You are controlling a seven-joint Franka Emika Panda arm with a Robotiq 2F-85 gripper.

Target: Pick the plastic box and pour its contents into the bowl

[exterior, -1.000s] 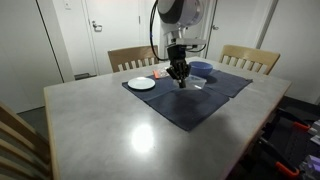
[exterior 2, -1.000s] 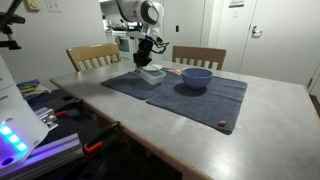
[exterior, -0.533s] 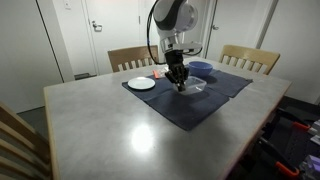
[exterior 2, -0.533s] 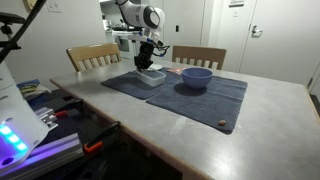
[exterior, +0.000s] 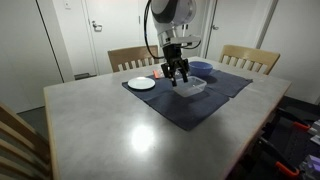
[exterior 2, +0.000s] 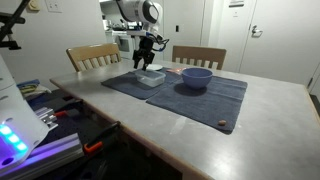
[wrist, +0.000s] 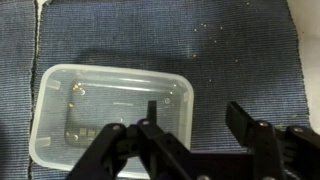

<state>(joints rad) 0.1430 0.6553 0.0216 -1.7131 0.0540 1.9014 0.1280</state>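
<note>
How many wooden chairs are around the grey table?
3. One light wooden slat-back chair stands at the far edge of the grey rectangular table, a second chair beside it, a third chair, partly cut off, at the near corner. Others may be out of view.

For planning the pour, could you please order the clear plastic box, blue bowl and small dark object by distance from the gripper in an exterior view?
From the gripper in an exterior view:
1. plastic box, just beneath it.
2. blue bowl, off to one side.
3. small dark object, by the mat corner.
</note>
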